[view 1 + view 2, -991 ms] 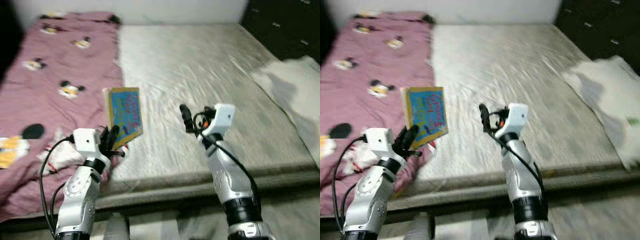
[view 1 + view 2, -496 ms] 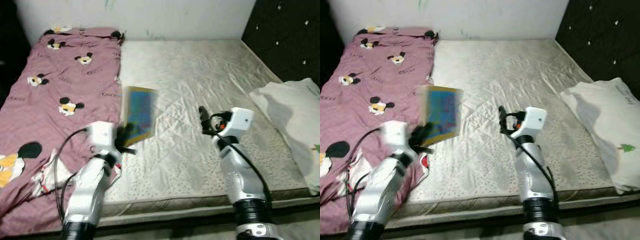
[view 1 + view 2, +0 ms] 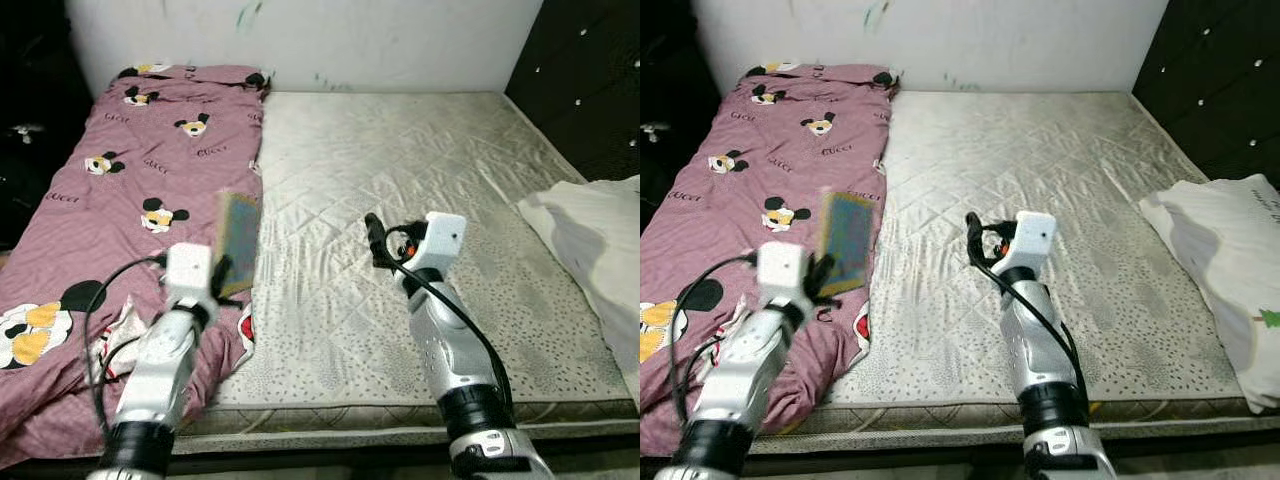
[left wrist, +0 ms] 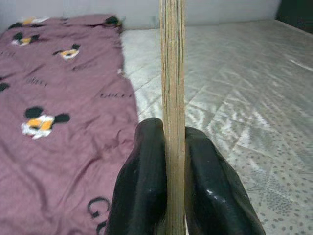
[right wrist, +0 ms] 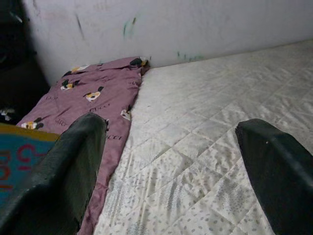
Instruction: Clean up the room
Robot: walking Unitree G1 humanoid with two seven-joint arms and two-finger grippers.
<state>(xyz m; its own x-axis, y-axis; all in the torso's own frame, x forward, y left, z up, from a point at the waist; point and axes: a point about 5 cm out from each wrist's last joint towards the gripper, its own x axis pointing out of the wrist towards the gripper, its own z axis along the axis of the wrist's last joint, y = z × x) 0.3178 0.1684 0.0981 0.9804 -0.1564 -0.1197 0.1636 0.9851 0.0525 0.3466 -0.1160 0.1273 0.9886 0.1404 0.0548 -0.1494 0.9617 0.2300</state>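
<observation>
The book (image 3: 238, 243) is thin, with a blue cover, red letters and a yellow edge. It stands upright in the air above the edge of the pink blanket (image 3: 130, 170) on the bed (image 3: 420, 150). The left gripper (image 4: 173, 142) has its jaws closed on the book's lower edge. The right gripper (image 5: 171, 161) hovers over the mattress with jaws wide open.

A bedroom — bare mattress (image 3: 420, 170), cartoon-mouse sheet (image 3: 130, 180).
</observation>
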